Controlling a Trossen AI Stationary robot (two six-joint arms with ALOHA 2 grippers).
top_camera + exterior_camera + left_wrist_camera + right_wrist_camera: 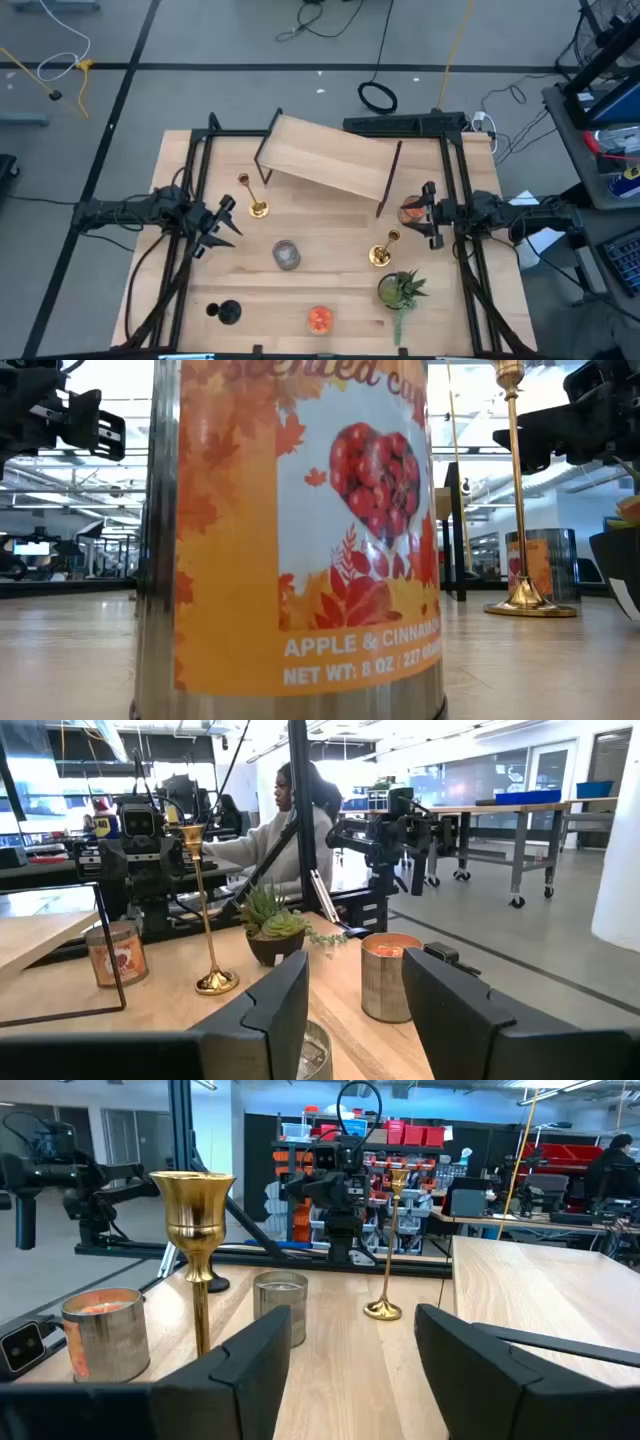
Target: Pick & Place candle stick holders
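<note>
Because neither gold candlestick is yet in hand, both stand upright on their round bases where an arm can come at them from the side: the left gold candlestick [250, 197] on the left half of the table [330, 215], just in front of the raised wooden shelf [330, 155], and the right gold candlestick [384, 250] on the right half, near the green potted plant [400, 292]. Between them sits the grey cup [287, 254]. Along the near edge are the short black holder [228, 312] and the orange-red cup [320, 319], the latter so close to the low camera that its label fills that view. Another labelled tin [411, 212] sits to the right of the shelf's right end, just beside the right arm.

The left gripper [222, 226] hovers level with the table, fingers spread, a little to the side of and nearer than the left gold candlestick and not touching it; its wrist view looks across the grey cup toward the far candlestick. The right gripper [432, 215] also hangs with fingers parted, and its wrist view has the right gold candlestick's cup [193, 1205] close ahead, well left of its centre line. Its level pose suggests a side grasp on the slim stem, though I cannot tell how near the fingers really are.
</note>
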